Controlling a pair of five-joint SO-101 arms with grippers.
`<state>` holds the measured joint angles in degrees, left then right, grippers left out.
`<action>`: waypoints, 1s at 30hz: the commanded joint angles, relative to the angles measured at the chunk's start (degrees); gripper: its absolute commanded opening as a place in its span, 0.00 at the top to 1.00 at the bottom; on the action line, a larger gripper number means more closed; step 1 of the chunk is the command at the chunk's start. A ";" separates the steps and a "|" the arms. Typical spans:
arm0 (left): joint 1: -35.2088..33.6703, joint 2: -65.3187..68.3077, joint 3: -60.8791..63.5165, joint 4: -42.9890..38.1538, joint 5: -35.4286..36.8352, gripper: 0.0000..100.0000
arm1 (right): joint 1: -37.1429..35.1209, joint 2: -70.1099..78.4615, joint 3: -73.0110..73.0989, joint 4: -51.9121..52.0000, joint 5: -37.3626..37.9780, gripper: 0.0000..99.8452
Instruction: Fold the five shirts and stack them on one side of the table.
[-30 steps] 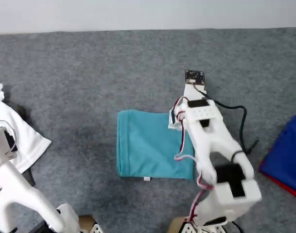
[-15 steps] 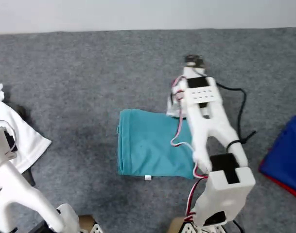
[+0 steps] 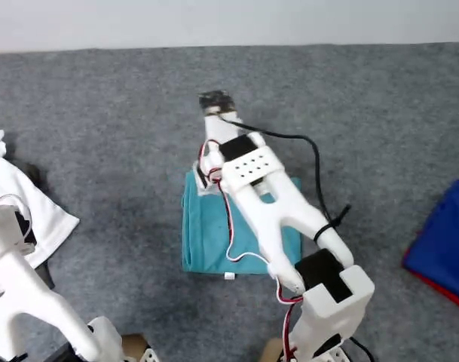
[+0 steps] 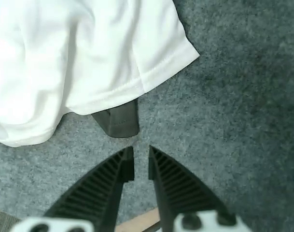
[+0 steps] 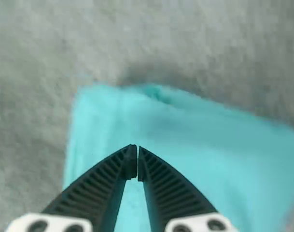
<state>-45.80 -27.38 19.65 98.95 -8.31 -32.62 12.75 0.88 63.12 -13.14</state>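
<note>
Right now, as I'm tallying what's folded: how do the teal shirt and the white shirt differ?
The teal shirt lies as a neat flat rectangle; the white shirt is rumpled, with a sleeve sticking out. The teal shirt sits mid-table; the white shirt lies at the view's left edge, partly cut off. Both rest on the grey table.

Table point(image 3: 123, 113) is covered in grey, carpet-like fabric. A folded teal shirt point(image 3: 206, 234) lies flat around the middle. A rumpled white shirt point(image 3: 33, 211) is at 9 o'clock, with a bit of a dark shirt point(image 4: 118, 121) poking out under its hem. A blue shirt point(image 3: 444, 249) is at the 4 o'clock edge.
</note>
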 commanded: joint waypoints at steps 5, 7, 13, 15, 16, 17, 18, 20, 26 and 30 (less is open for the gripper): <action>0.00 -1.85 -0.48 1.05 0.18 0.94 | -1.45 10.68 -3.43 -16.13 7.47 0.99; 0.00 -1.85 -0.48 0.97 0.18 0.94 | -1.27 14.90 -3.43 -17.71 9.05 0.99; 0.09 -1.85 -0.40 0.97 0.18 0.94 | 0.48 18.07 -13.27 -12.18 9.14 0.99; 0.09 -1.76 -0.40 0.97 0.18 0.94 | 0.22 16.92 -18.90 -7.43 9.05 0.99; 0.09 -1.76 -0.40 0.88 0.18 0.94 | 0.04 16.31 -21.27 -5.58 9.05 0.99; 0.09 -1.76 -0.40 0.70 0.18 0.94 | 0.04 15.60 -23.56 -3.65 8.97 0.99; 0.09 -1.76 -0.40 0.62 0.18 0.94 | -0.04 14.81 -25.67 -1.54 8.97 0.99; 0.09 -1.76 -0.40 0.62 0.18 0.94 | -0.04 12.97 -28.75 2.51 8.88 0.99; 0.09 -1.85 -0.48 0.62 0.18 0.94 | 0.40 7.25 -30.42 15.34 0.26 0.99; 0.09 -1.85 -0.48 0.62 0.18 0.94 | 0.57 4.88 -30.42 26.59 -6.59 0.99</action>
<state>-45.80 -27.38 19.65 98.95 -8.31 -33.14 22.77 -26.29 82.37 -15.16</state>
